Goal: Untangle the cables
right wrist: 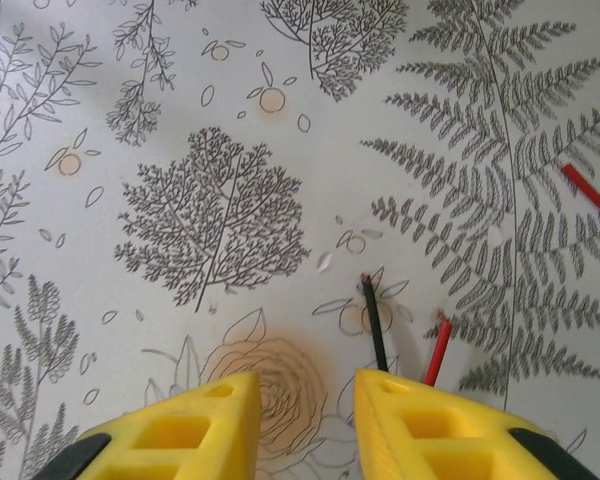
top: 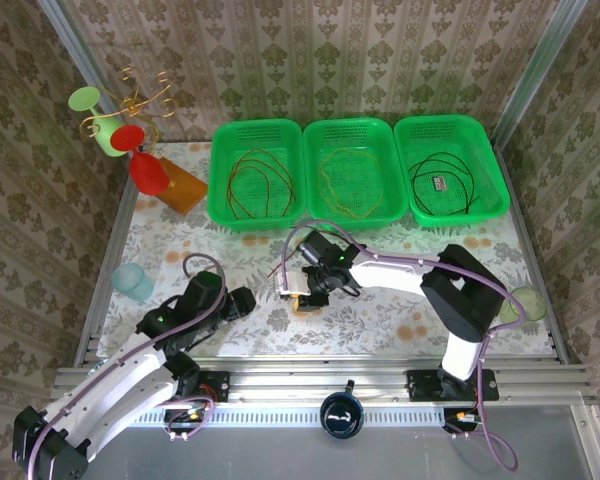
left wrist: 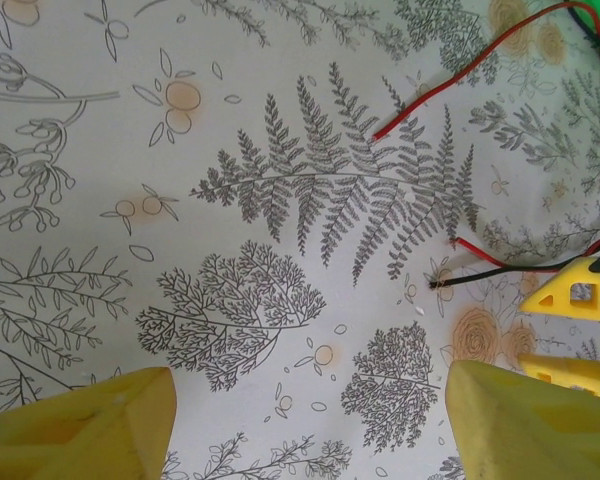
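A red cable [right wrist: 437, 352] and a black cable [right wrist: 374, 325] lie with their ends on the patterned tablecloth. Both run under the right finger of my right gripper [right wrist: 305, 385], whose jaws stand a narrow gap apart with only cloth between them. That gripper [top: 295, 292] is low over the middle of the table. My left gripper [left wrist: 310, 375] is wide open over bare cloth, a short way left of the same red cable [left wrist: 450, 100] and black cable [left wrist: 480, 279]. More cables lie in the baskets: brown [top: 250, 185], yellow [top: 345, 185], black [top: 440, 180].
Three green baskets [top: 258, 225] [top: 352, 224] [top: 455, 219] stand side by side at the back. A cup stand with red and green cups [top: 130, 135] is at the back left. A pale blue cup [top: 132, 282] sits by the left edge, a pale green cup [top: 528, 300] by the right.
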